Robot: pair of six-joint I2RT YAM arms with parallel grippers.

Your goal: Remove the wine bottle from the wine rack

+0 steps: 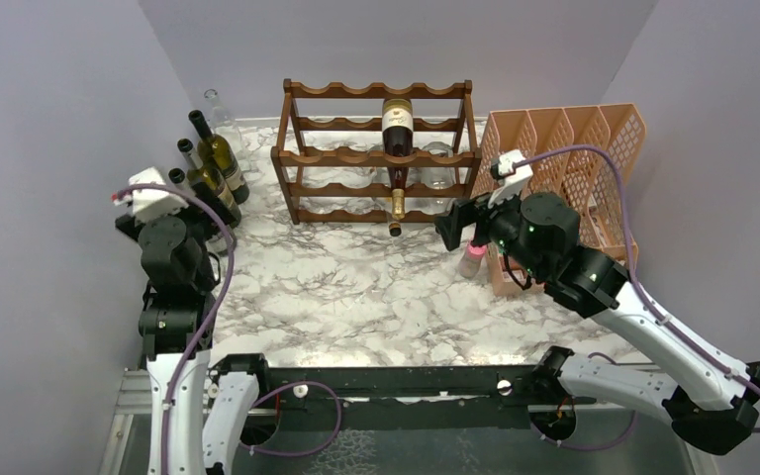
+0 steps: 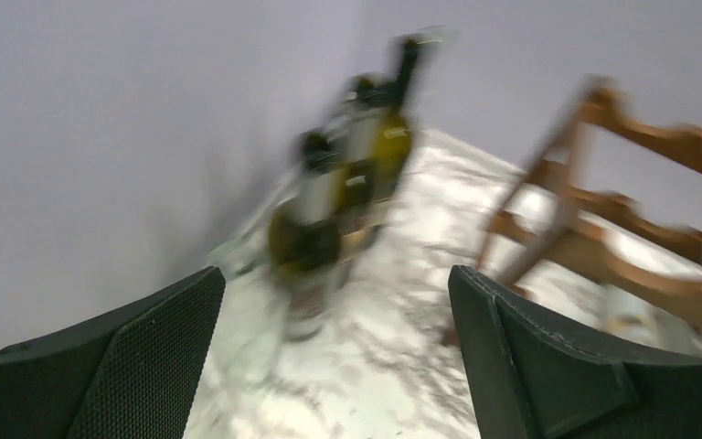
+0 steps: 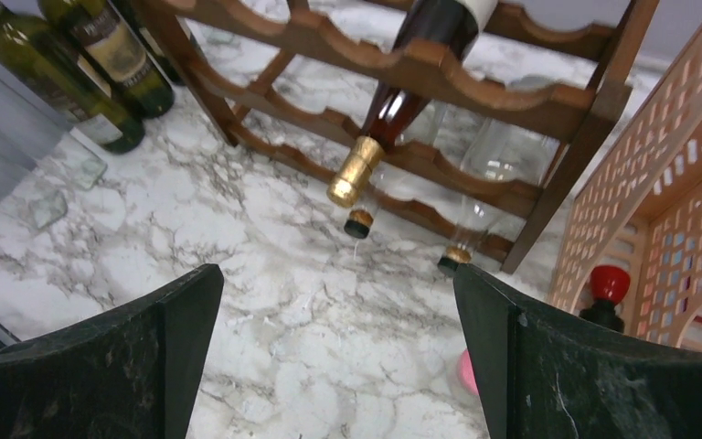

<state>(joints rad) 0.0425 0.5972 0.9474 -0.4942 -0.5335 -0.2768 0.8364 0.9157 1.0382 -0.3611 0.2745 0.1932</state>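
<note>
**Both claws wide, bottle in the rack**

The right claw is spread wide and holds nothing. Near it, the wine bottle lies tilted in the wine rack, its gold cap poking out the front. The left claw is spread wide too, near some green bottles.

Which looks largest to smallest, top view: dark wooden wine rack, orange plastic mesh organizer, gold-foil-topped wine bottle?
1-2. dark wooden wine rack, orange plastic mesh organizer: look alike, organizer partly hidden by right arm.
3. gold-foil-topped wine bottle.
</note>
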